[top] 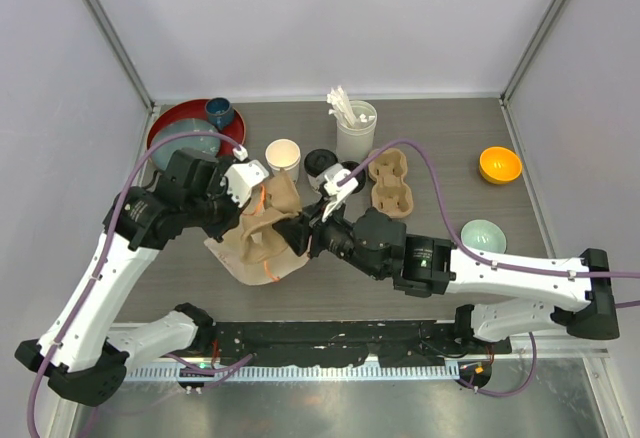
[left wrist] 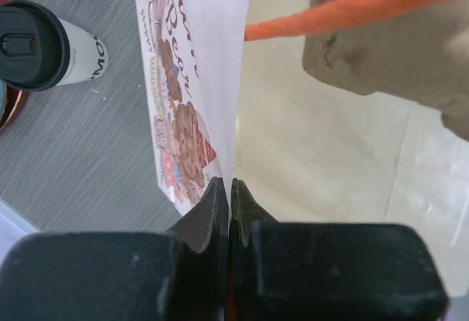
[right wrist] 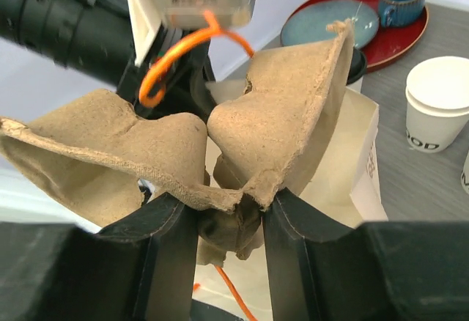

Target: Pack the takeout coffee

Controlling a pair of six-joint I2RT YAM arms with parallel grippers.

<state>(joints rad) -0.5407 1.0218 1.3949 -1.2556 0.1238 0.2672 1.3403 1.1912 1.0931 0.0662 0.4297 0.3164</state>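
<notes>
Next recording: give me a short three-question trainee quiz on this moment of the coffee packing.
1. True or false: the left gripper is shut on the edge of the bag.
2. The right gripper holds: A) a carrier B) a spoon C) a sponge.
3. How many cups on the table wear a lid?

Key: 1 true. 2 A. 3 at least two: one stands by the open cup, another by the red plate.
</notes>
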